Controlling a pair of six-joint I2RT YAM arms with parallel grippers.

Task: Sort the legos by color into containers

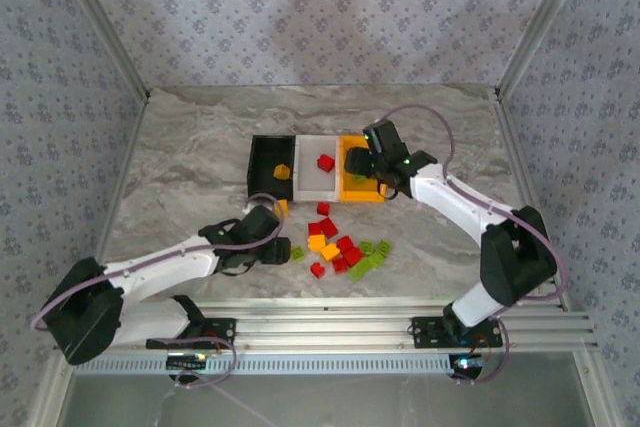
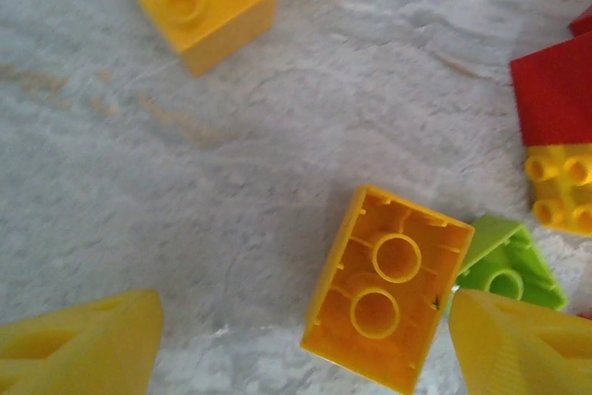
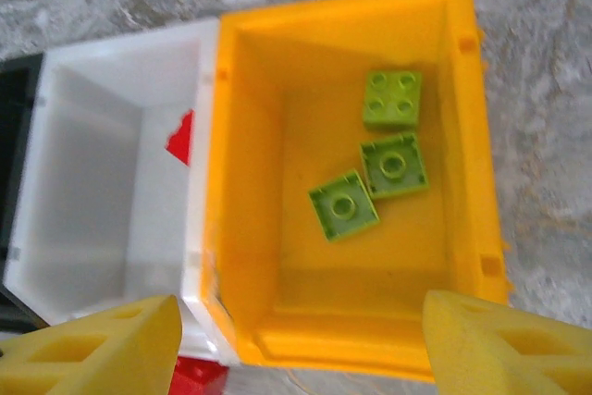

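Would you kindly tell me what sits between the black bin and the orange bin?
The white bin, holding one red brick, fills that gap in the top view.

2 white arms (image 1: 160, 269) with black joints (image 1: 515, 259), looping grey cables (image 1: 412, 109) and yellow gripper fingers (image 2: 83, 349).

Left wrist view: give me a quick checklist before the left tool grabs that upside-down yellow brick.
1. The left tool open, empty: ok.
2. The yellow brick between its fingers: ok.
3. Brick centred: not ok, nearer the right finger.
4. The green brick clear: not ok, it lies right beside the yellow brick, by that finger.
5. The black bin has room: ok.
6. The right tool away, over the orange bin: ok.
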